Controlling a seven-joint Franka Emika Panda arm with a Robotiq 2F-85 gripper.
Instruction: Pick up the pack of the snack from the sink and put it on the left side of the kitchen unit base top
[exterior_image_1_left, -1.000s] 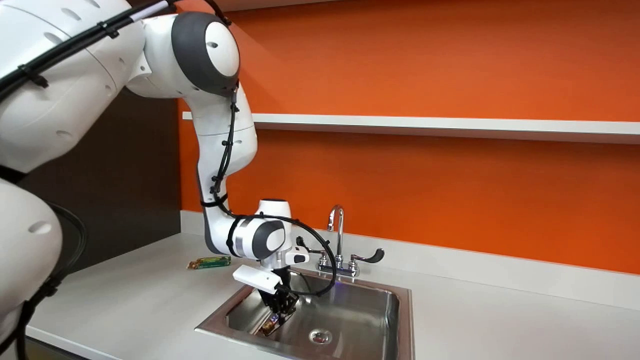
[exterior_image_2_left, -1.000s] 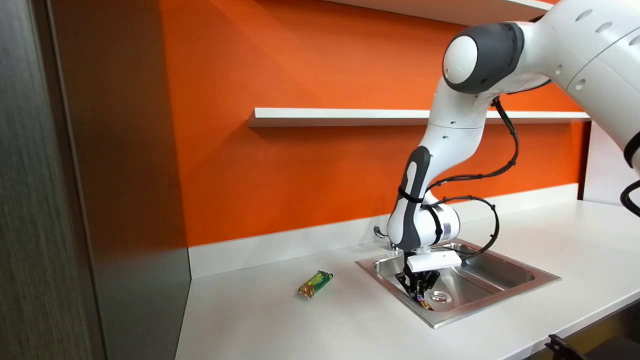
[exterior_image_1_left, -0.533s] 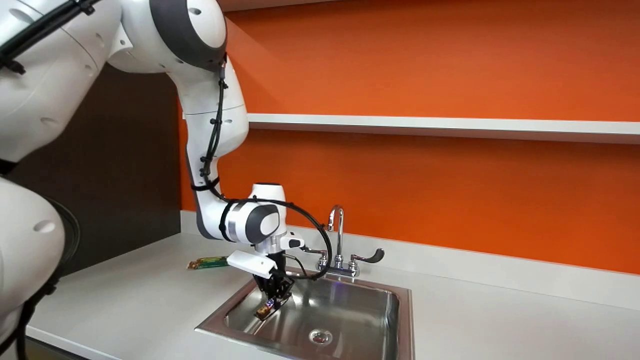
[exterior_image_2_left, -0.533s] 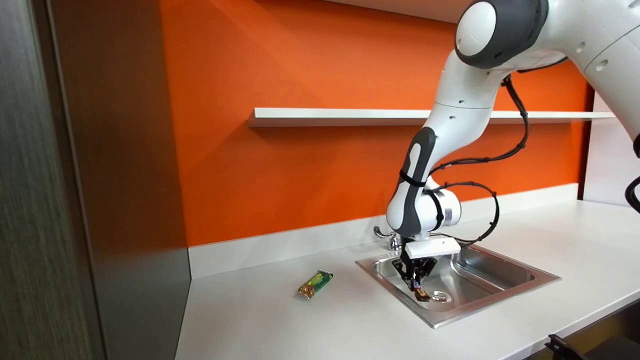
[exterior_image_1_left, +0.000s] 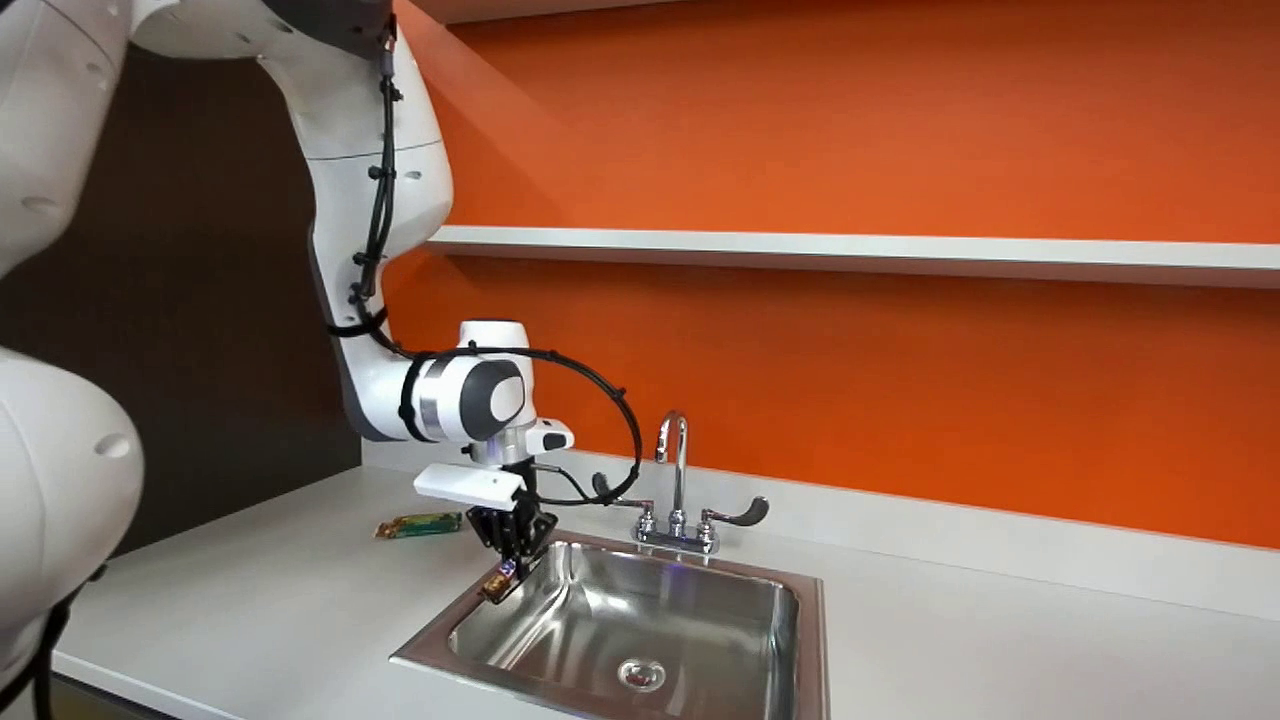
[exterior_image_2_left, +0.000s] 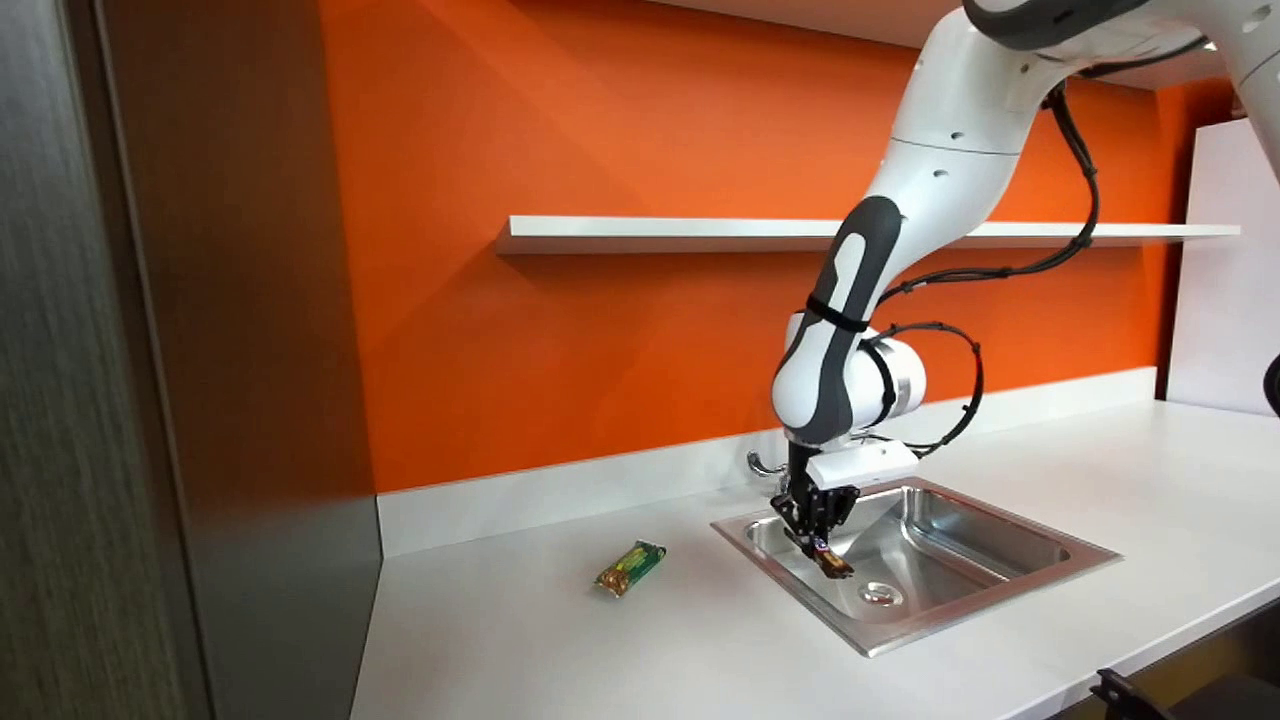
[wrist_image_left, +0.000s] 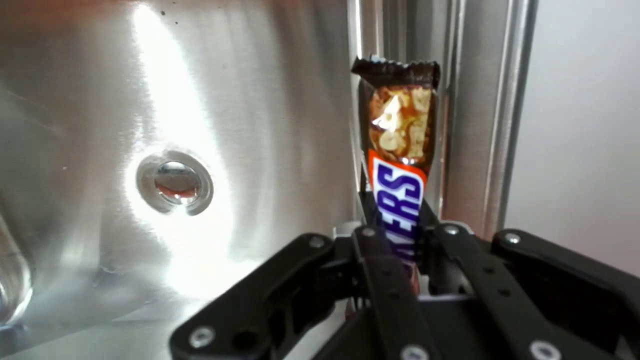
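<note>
Pack (wrist_image_left: 398, 160) held over sink (exterior_image_1_left: 690, 630)

The gripper (wrist_image_left: 397, 209) is clamped on the pack, one end projecting, near the sink's side edge. A green packet (exterior_image_2_left: 631, 568) lies flat on the desk (exterior_image_2_left: 520, 650), apart from the sink.

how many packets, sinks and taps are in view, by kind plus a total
Packets: 2, the pack of the snack held in the gripper and the green packet on the kitchen unit base top
Sink: 1
Tap: 1
Total: 4
</note>
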